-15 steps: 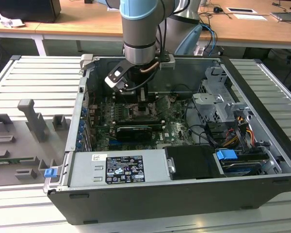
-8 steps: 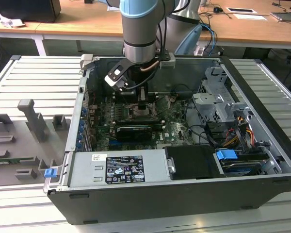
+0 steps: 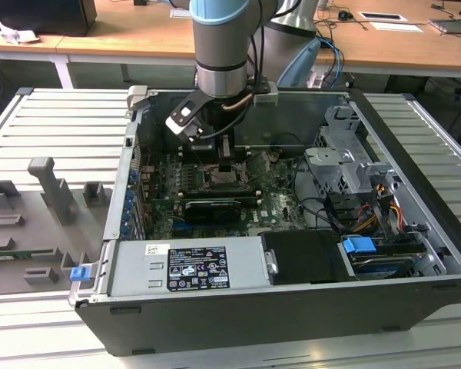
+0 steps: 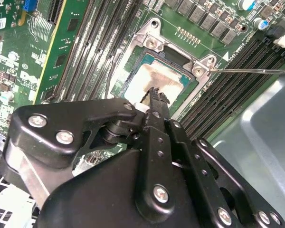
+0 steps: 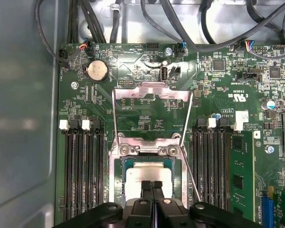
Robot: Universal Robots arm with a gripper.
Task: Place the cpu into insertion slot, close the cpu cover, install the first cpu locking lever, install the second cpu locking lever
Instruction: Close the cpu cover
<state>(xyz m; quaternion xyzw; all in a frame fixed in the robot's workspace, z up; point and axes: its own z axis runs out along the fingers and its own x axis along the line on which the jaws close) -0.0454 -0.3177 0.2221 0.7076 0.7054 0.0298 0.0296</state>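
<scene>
The cpu (image 5: 149, 175) lies flat in the insertion slot (image 5: 119, 176), its silvery face up; the second wrist view also shows the cpu (image 4: 159, 78) inside the slot's rim (image 4: 147, 59). The cpu cover (image 5: 152, 91) stands swung open beyond the socket, green board showing through its cut-out. Thin wire locking levers (image 5: 115, 114) (image 5: 192, 175) are raised off the socket sides, one lever (image 4: 251, 71) reaching out over the memory slots. My gripper (image 4: 156, 93) (image 5: 152, 184) is shut, fingertips pressed together just over the cpu's face. From outside, the gripper (image 3: 224, 165) hangs inside the computer case.
Long black memory slots (image 5: 80, 175) (image 5: 211, 166) flank the socket. A black card (image 3: 207, 207), power supply (image 3: 184, 265), drive cage (image 3: 346, 161) and loose cables (image 3: 323, 207) crowd the case. Case walls (image 3: 131, 169) close in. Grey fixtures (image 3: 50, 188) stand on the table at the exterior view's left.
</scene>
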